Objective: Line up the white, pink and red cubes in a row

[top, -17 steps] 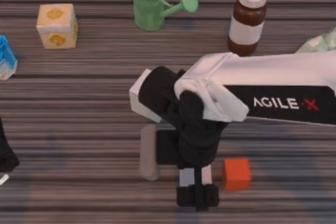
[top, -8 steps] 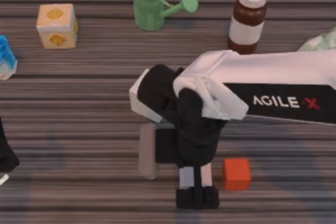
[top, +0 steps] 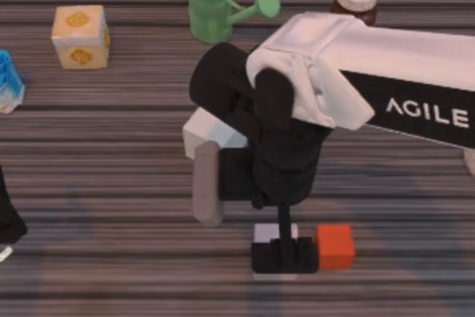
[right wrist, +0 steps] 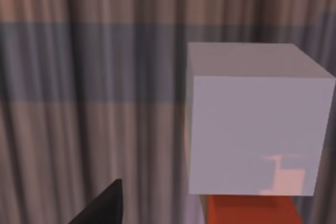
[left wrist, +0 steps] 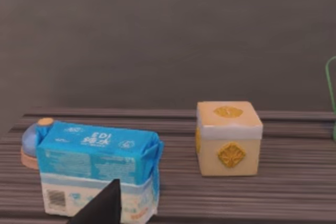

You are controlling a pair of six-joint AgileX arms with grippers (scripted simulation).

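While the white cube (top: 211, 139) shows more now, the right pincer (top: 283, 255) has risen, spread above the pink cube (top: 274, 234).

My cubes all look plain matte, the pink cube (right wrist: 257, 129) and red cube (top: 335, 246) included, sitting on a ribbed, wood-looking tabletop (top: 111, 183) near that glossy-looking green watering can (top: 211, 7).
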